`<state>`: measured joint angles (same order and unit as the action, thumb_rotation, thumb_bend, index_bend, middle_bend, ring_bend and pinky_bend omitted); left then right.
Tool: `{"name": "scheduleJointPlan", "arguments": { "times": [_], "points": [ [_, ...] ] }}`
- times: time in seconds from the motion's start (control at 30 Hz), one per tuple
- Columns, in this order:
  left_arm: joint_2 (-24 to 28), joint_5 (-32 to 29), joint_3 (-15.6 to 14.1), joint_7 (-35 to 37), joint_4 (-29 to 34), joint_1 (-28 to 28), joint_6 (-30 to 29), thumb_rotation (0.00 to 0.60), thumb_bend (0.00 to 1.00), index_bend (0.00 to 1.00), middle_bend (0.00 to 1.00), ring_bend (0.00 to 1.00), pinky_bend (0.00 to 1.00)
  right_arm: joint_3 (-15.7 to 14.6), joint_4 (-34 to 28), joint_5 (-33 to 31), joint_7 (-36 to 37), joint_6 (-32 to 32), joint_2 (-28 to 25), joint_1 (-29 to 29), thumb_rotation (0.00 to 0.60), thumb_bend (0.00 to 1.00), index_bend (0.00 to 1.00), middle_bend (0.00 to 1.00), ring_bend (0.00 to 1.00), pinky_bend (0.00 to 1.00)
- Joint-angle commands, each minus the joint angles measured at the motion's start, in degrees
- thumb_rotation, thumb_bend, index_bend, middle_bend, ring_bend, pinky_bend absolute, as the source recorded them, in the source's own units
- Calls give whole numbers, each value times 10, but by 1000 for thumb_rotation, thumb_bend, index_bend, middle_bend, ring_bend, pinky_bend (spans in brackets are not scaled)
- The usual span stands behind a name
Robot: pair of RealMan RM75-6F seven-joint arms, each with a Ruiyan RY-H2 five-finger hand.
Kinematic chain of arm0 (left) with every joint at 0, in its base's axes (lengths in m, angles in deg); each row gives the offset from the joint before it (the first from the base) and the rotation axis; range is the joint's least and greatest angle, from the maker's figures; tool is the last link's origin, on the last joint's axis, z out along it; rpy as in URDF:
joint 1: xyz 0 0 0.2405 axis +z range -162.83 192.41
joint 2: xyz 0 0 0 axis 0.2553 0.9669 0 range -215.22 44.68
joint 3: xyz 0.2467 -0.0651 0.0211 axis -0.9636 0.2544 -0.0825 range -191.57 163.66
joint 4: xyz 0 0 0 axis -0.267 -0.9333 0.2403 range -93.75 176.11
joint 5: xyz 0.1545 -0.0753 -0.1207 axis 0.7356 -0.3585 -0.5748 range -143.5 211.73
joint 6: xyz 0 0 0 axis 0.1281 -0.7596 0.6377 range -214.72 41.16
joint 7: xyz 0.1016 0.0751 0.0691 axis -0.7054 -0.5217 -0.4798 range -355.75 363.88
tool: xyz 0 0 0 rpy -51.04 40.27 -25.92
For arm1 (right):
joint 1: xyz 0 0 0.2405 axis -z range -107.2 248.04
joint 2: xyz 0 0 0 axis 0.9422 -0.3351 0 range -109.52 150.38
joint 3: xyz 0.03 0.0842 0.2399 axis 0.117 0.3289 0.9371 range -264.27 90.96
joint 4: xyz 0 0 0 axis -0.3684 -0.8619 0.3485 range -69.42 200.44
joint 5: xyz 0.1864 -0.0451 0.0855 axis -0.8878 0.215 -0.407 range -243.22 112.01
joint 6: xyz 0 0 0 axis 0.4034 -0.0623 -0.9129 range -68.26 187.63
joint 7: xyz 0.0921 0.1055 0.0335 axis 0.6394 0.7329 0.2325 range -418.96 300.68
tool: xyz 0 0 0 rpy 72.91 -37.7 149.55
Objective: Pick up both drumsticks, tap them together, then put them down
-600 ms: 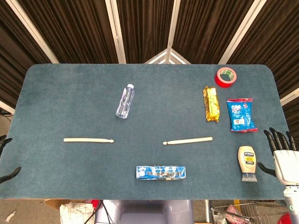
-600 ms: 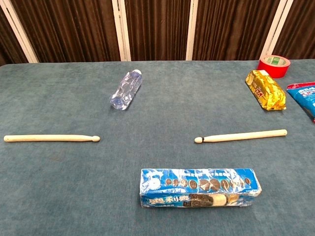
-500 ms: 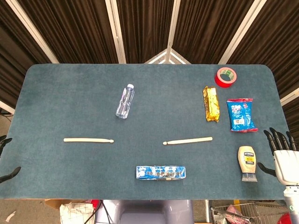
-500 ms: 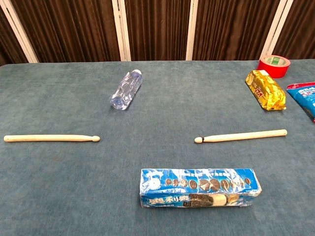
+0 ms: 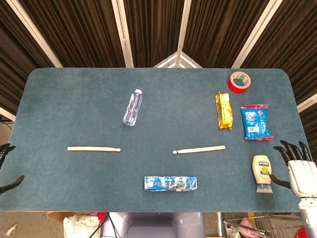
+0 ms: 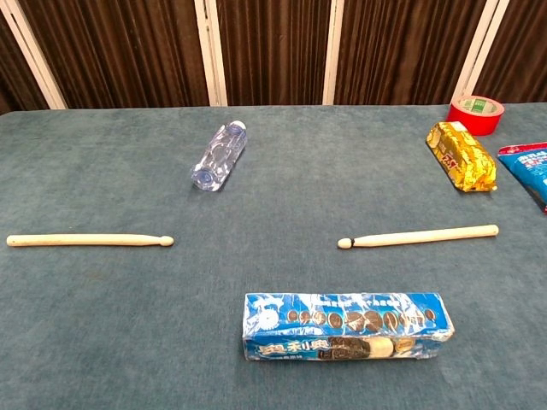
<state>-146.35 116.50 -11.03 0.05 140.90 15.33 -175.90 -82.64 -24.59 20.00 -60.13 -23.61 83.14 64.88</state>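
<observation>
Two pale wooden drumsticks lie flat on the blue table. The left drumstick (image 5: 93, 148) (image 6: 90, 241) points its tip toward the centre. The right drumstick (image 5: 199, 149) (image 6: 417, 236) also has its tip at the centre side. My right hand (image 5: 298, 167) hovers at the table's right edge beside the mayonnaise bottle, fingers spread and holding nothing. Only dark fingertips of my left hand (image 5: 6, 167) show at the far left edge, apart and empty. Neither hand appears in the chest view.
A plastic water bottle (image 5: 132, 107) lies behind the left drumstick. A blue cookie box (image 5: 170, 183) lies near the front edge. At the right are a gold snack pack (image 5: 224, 110), a blue snack bag (image 5: 255, 122), red tape (image 5: 239, 81) and a mayonnaise bottle (image 5: 262, 173).
My right hand has shifted slightly inward and forward at the table's right edge. The drumsticks and other objects have not moved.
</observation>
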Motion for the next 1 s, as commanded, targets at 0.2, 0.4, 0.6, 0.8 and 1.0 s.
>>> {"name": "scheduleJointPlan", "arguments": {
  "times": [0.2,0.4,0.6,0.8,1.0],
  "points": [
    [-3,-26,13,0,-8,-10,16,600,264,212,174,0,0,5,-5,5,-25,55,21,-41,600,75,283,210,194,36],
    [-5,-27,15,4,-11,-11,17,600,264,223,184,0,0,29,-19,-42,-93,168,45,-114,600,80,283,212,194,36],
    [-5,-34,17,4,-12,-12,19,600,264,224,187,0,0,56,-22,-159,-232,270,90,-192,600,111,292,211,194,36],
    [-4,-37,18,6,-11,-12,19,600,264,228,188,0,0,63,-19,-227,-294,291,119,-227,600,143,331,242,199,36],
    [-4,-40,19,7,-13,-13,22,600,264,229,188,0,0,64,-9,-271,-349,290,147,-258,600,217,390,326,215,36]
  ]
}}
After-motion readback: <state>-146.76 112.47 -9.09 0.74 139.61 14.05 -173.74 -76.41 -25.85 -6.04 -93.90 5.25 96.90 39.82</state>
